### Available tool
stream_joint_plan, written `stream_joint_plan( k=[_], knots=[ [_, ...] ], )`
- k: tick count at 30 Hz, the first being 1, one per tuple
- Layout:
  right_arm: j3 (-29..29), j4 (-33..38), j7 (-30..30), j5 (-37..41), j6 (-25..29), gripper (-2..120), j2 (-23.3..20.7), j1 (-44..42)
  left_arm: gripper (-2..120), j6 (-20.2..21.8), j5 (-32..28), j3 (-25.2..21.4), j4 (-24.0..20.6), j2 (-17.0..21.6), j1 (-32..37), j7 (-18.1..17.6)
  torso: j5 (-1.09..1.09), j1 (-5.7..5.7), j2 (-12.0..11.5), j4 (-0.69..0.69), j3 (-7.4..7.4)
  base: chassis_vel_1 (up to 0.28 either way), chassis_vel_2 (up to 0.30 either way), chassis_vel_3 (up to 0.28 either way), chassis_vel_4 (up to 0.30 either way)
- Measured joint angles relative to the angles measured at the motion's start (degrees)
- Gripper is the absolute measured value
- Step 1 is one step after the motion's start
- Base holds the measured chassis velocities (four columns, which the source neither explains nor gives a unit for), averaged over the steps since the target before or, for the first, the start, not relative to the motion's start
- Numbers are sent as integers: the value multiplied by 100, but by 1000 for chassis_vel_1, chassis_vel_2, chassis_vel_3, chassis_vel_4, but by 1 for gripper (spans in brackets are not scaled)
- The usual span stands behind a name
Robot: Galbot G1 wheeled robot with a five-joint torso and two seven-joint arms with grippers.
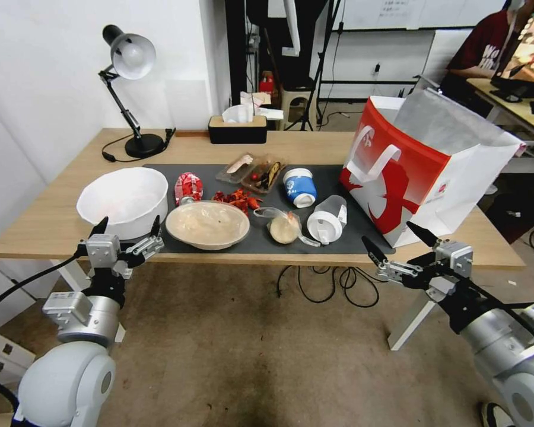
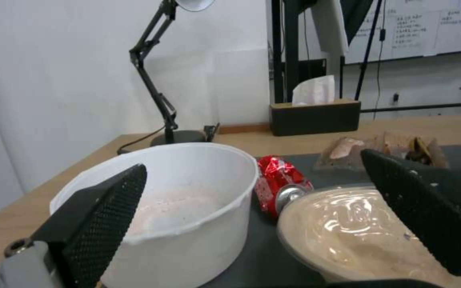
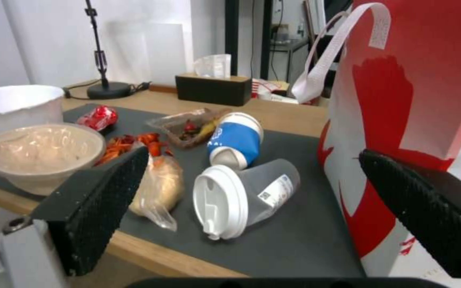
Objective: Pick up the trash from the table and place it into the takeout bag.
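Silver-grey arms, black cables, black textured fingers (image 2: 108, 216)

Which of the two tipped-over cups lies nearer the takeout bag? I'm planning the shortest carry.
The clear lidded cup, lying on its side with its white lid toward the table edge. The blue-white tub lies farther from the takeout bag, beside the food tray.

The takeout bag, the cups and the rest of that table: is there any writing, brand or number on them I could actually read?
Nothing here reads clearly.
takeout bag: a small round red logo and tiny print by its lower corner, too small to read.
blue-white tub: white lettering on the blue band, too blurred.
clear lidded cup: a white sticker with dark marks, unreadable.
crushed red can: white specks, no legible words.
whiteboard: handwriting, too small.
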Motion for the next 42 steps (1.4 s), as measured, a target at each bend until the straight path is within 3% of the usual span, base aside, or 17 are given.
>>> stream_joint_plan(
  k=[8, 23, 29, 32, 33, 36, 37, 41, 42],
  knots=[
    [-230, -326, 204, 6, -191, 100, -241, 219, 100, -8, 0, 61, 77, -28, -4, -2, -1, 0, 0, 0, 0, 0, 0, 0, 0],
    [-1406, -1048, 241, -611, -839, 100, -1913, 1203, 100, -42, -9, 125, 138, -126, 15, -48, -1, 0, -1, 0, 1, 0, 0, 0, 0],
    [-1603, -1309, 292, -457, -850, 100, -2274, 1624, 100, -51, -10, 126, 139, -148, 30, -61, -1, 1, -1, 1, 1, 0, 0, 0, 0],
    [-1673, -1224, 697, 827, -1133, 100, -2387, 1816, 100, -53, -10, 126, 136, -169, 30, -66, -2, 2, -1, -1, 1, 0, 0, 0, 0],
    [-1673, -1224, 697, 827, -1133, 100, -2387, 1816, 100, -53, -10, 126, 136, -169, 30, -66, -2, 2, -1, -1, 1, 0, 0, 0, 0],
    [-1698, -1075, 1820, 2785, -1554, 100, -2286, 2102, 100, -57, -9, 123, 100, -184, 50, -67, -2, 1, -1, 0, 1, 0, 0, 0, 0],
    [-1698, -1075, 1820, 2785, -1554, 100, -2286, 2102, 100, -57, -9, 123, 100, -184, 50, -67, -2, 1, -1, 0, 1, 0, 0, 0, 0],
    [-1700, -925, 3847, 5345, -1781, 100, -2160, 2635, 100, -69, -8, 77, 50, -169, 90, -65, -2, 1, -1, 0, 1, 0, 0, 0, 0],
    [-1700, -925, 3847, 5345, -1781, 100, -2160, 2635, 100, -69, -8, 77, 50, -169, 90, -65, -2, 1, -1, 0, 1, 0, 0, 0, 0]
  ],
)
